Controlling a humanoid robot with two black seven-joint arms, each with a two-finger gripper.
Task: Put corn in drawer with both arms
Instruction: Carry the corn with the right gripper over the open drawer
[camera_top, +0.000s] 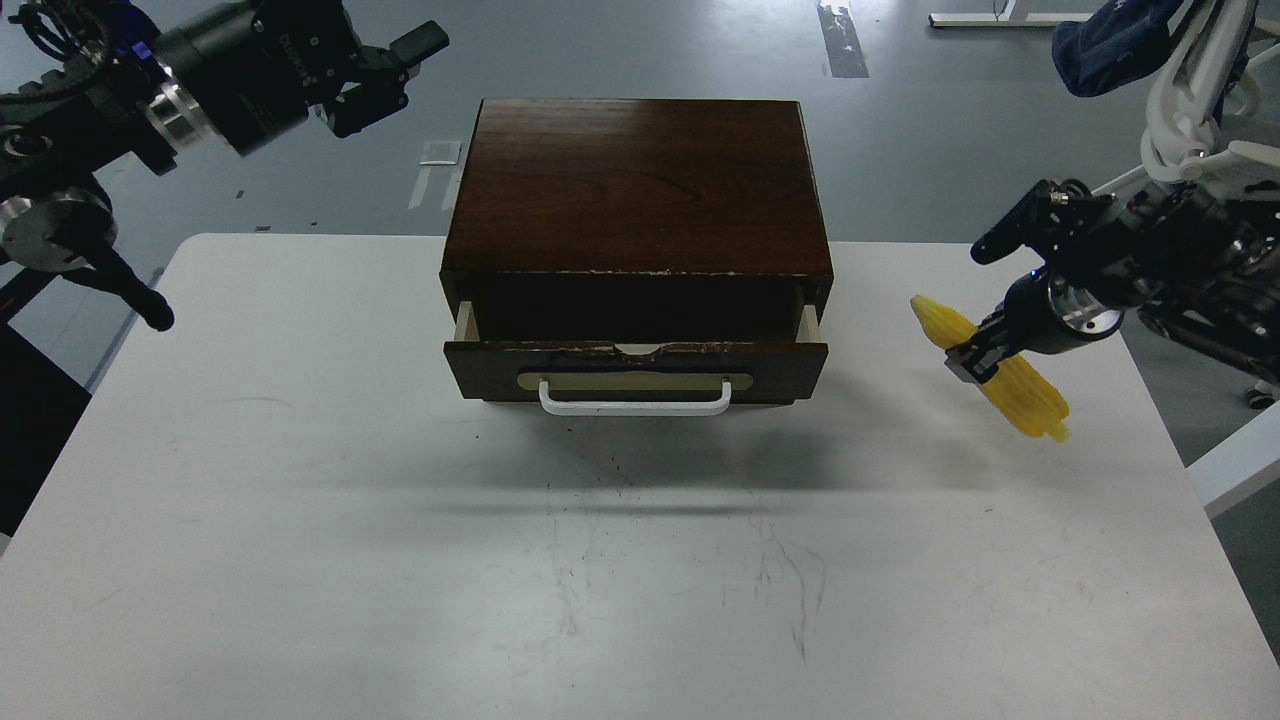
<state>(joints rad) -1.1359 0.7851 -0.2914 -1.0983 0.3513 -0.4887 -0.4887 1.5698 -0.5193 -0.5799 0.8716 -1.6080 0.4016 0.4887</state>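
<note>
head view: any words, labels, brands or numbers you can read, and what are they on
White lettering on the left arm's black wrist housing, behind the left pincer: present, but upside down and too blurred to read with certainty.
Wooden box, drawer, corn, table: no text visible.
Right pincer, shut on the corn: no readable marking.

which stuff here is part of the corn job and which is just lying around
Job: corn, held in the right gripper; drawer, pulled partly open; left gripper, raised left of the box.

Lying about: blue cloth on a white frame, grey tape on the floor.
</note>
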